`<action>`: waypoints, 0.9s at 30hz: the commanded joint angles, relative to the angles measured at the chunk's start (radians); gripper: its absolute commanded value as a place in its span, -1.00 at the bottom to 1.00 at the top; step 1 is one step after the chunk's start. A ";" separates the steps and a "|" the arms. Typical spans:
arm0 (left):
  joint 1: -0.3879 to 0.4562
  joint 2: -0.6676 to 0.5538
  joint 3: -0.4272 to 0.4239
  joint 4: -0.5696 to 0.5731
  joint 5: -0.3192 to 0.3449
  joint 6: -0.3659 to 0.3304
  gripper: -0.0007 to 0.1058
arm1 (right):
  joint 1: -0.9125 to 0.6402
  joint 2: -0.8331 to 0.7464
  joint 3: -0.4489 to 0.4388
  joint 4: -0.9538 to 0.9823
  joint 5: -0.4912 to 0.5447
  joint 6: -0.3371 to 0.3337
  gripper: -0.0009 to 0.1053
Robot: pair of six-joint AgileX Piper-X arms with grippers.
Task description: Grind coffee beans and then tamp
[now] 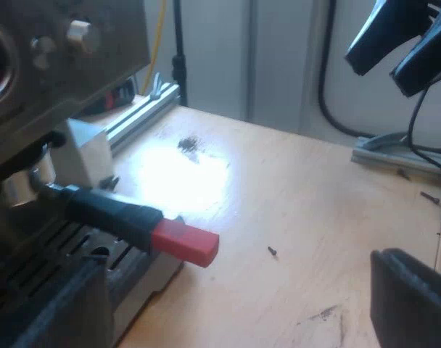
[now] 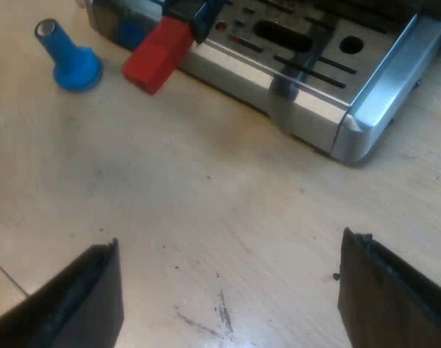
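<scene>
The espresso machine (image 1: 54,58) stands close by, with the metal holder locked into its front. The holder's dark handle (image 1: 108,214) sticks out over the drip tray and ends in red (image 1: 186,243). My left gripper (image 1: 228,290) is open over the wooden table beside that red end and holds nothing. My right gripper (image 2: 231,246) is open low over the table in front of the drip tray (image 2: 315,51). The red handle end (image 2: 155,54) lies ahead of it. A blue tamper (image 2: 68,54) stands upright on the table next to the red end.
My right gripper (image 1: 402,43) also hangs above the table farther from the machine. An aluminium rail (image 1: 144,109) runs along the table edge by the machine. Coffee grounds (image 1: 189,145) and a small screw (image 1: 272,251) lie on the wood.
</scene>
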 commanded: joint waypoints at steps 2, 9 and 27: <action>-0.053 0.046 0.057 -0.121 0.014 0.000 0.41 | 0.103 -0.004 -0.011 -0.044 0.113 0.005 0.23; -0.119 0.132 0.130 -0.248 0.014 0.000 0.41 | 0.265 -0.001 0.073 -0.238 0.269 0.095 0.23; -0.125 0.278 0.161 -0.324 0.007 0.000 0.41 | 0.731 0.225 0.342 -0.744 0.860 0.281 0.22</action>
